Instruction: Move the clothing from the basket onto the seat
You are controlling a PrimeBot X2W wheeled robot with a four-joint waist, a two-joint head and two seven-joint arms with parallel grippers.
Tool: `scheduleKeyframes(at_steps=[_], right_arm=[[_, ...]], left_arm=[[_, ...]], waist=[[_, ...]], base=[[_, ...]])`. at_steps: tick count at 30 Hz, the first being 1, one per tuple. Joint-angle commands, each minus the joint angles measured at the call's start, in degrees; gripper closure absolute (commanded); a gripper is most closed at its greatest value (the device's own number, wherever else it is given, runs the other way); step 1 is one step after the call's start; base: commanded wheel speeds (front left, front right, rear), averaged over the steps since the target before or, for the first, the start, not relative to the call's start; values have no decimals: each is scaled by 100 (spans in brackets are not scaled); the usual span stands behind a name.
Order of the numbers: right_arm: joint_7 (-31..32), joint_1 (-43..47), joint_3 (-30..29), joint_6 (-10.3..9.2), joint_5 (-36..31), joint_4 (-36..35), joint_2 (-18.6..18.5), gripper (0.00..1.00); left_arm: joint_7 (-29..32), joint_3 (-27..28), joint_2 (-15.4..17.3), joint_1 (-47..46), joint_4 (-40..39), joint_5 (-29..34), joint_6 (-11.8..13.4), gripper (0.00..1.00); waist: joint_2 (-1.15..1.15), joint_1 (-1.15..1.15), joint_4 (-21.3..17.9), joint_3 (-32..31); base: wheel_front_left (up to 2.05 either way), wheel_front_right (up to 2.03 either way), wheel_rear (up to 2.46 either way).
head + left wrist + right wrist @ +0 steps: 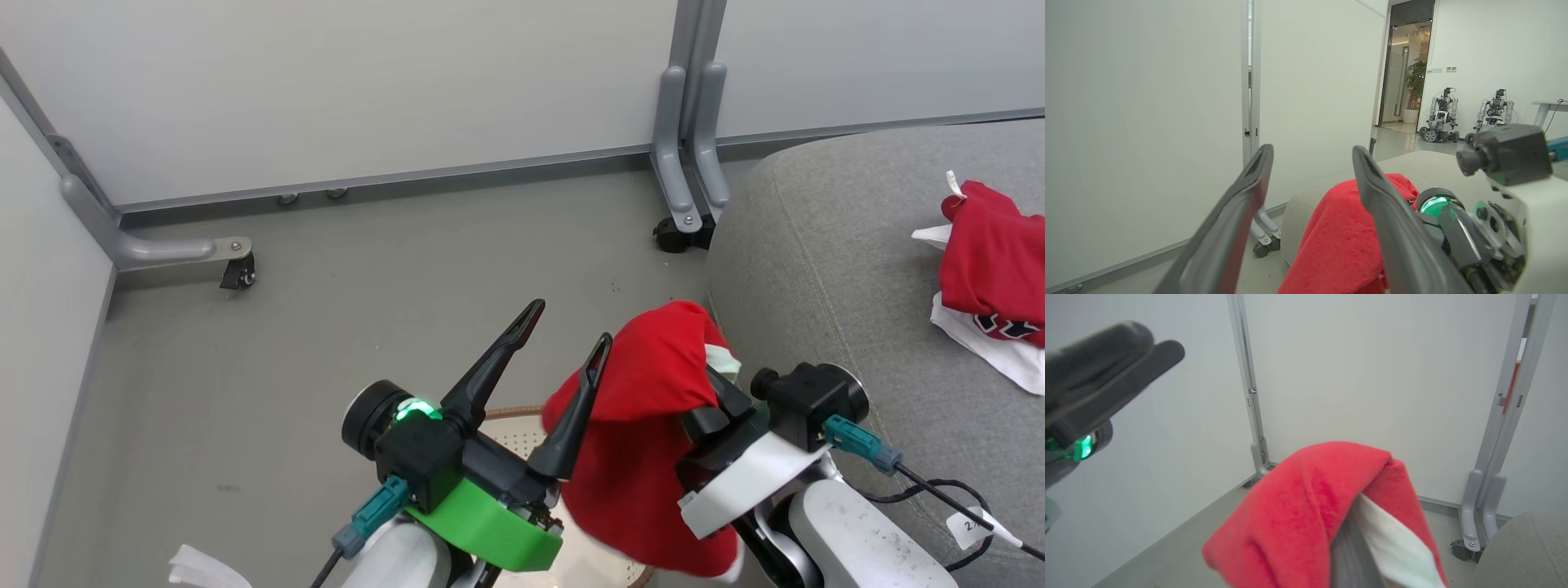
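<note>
One red piece of clothing hangs draped over my right gripper, which is shut on it; the cloth hides the fingertips. It hangs above the basket, of which a bit of brown rim and perforated white wall peeks out between my arms. My left gripper stands open and empty just left of the cloth, its right finger against the fabric's edge. A second red and white piece of clothing lies on the grey seat at the right. In the right wrist view, red cloth with white trim covers a grey finger.
White partition panels on castered grey feet close off the back and left. Grey floor lies ahead of the basket. A black cable trails over the seat's near edge. Two other robots stand far off in the room.
</note>
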Motion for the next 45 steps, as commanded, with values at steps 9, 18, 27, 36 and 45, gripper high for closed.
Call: scheduleKeyframes(at_steps=[9, 18, 27, 36, 45], right_arm=[[-17, 58, -76, -4, 25, -65, 30, 100], [-17, 149, -221, -4, 26, -147, 27, 100], [-17, 374, -517, -4, 44, -316, 53, 100], [-17, 665, -956, -4, 18, -451, 190, 100], [-17, 825, -1104, -4, -47, -484, 250, 100]], left_arm=[[-1, 177, 18, 188, 78, 165, -20, 0], [-1, 517, 129, 459, 269, 234, -20, 0], [-1, 1198, 255, 954, 562, 258, -20, 0], [-1, 1889, 191, 1327, 1117, 335, -20, 0], [-1, 2375, 98, 1623, 1482, 533, -20, 0]], waist=[[0, 0, 55, -26], [0, 0, 136, -103], [0, 0, 280, -169], [0, 0, 419, -270], [0, 0, 430, -286]], base=[[0, 0, 0], [0, 0, 0], [0, 0, 0], [0, 0, 0], [0, 0, 0]])
